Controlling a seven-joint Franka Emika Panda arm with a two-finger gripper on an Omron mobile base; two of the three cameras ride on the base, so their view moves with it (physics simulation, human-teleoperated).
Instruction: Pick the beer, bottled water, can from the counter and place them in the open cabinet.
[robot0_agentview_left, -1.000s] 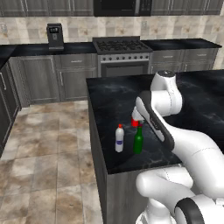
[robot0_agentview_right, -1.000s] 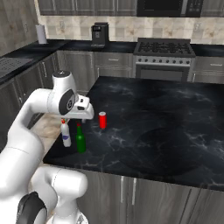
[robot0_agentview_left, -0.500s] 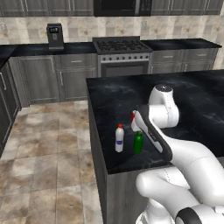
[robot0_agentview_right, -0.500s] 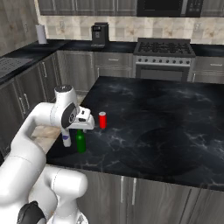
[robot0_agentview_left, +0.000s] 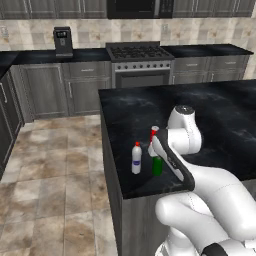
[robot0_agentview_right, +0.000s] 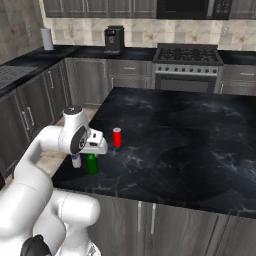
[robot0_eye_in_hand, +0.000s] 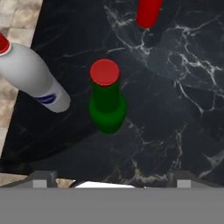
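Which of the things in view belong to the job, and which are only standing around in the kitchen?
For the job:
- beer
- bottled water
- can
- counter
- gripper, open above the beer

Standing around:
- coffee machine
- stove
- paper towel roll

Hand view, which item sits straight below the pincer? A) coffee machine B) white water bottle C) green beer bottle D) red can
C: the beer stands centred in the hand view with its red cap facing the camera, while the bottled water lies off to one side and the can sits at the far edge.
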